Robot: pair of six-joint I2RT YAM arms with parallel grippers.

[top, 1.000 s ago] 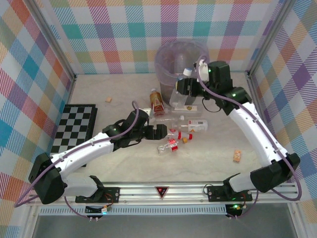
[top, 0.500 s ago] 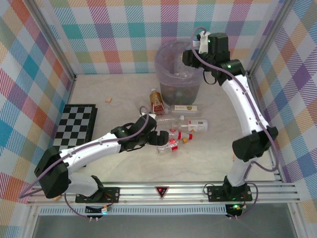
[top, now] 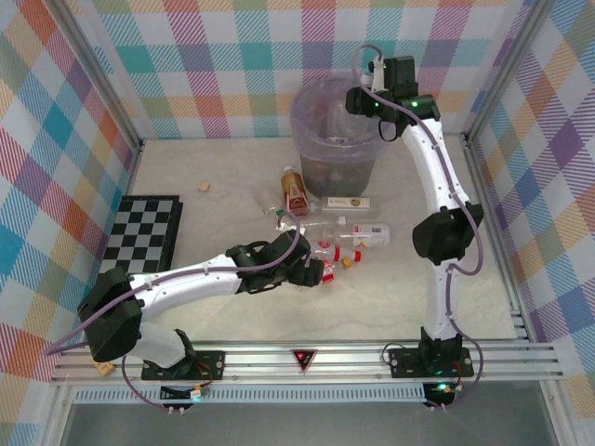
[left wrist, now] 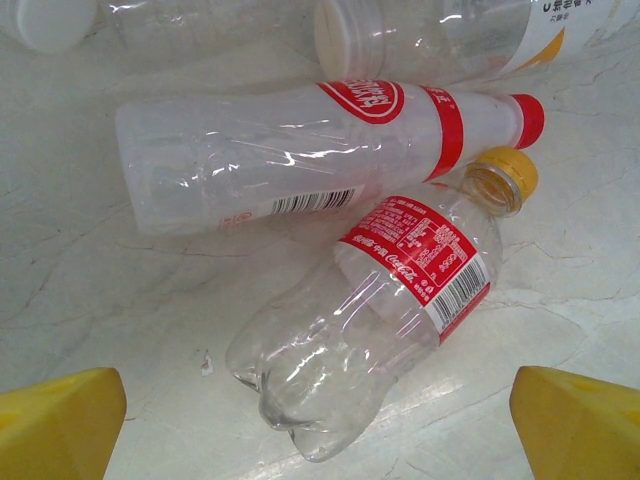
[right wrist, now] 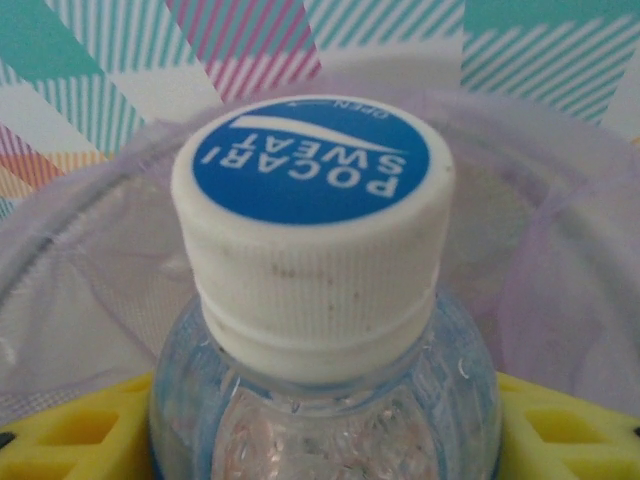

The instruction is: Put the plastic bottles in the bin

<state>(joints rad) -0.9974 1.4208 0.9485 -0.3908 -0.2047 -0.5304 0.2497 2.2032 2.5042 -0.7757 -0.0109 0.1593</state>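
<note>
My right gripper (top: 358,98) is over the bin (top: 307,111), a translucent lilac bucket at the back. It is shut on a clear plastic bottle with a blue and white cap (right wrist: 312,200). The yellow fingers (right wrist: 70,430) press both of the bottle's sides, and the bin's rim (right wrist: 560,260) lies beyond. My left gripper (top: 311,271) (left wrist: 320,420) is open and hovers over a clear red-labelled bottle with a yellow neck ring (left wrist: 380,300). Beside that one lies a longer red-capped bottle (left wrist: 300,160). More bottles lie near the bin: a brownish one (top: 296,190) and two clear ones (top: 349,202) (top: 367,234).
A folded chessboard (top: 144,232) lies at the left. One small tan block (top: 203,186) sits behind it and another (top: 347,262) by the left arm's base. Plaid walls and metal posts enclose the table. The right arm stretches upright along the right side.
The right arm has carried its bottle from beside the bin's front to above the bin's mouth. The left gripper has come down, over the red-labelled bottles.
</note>
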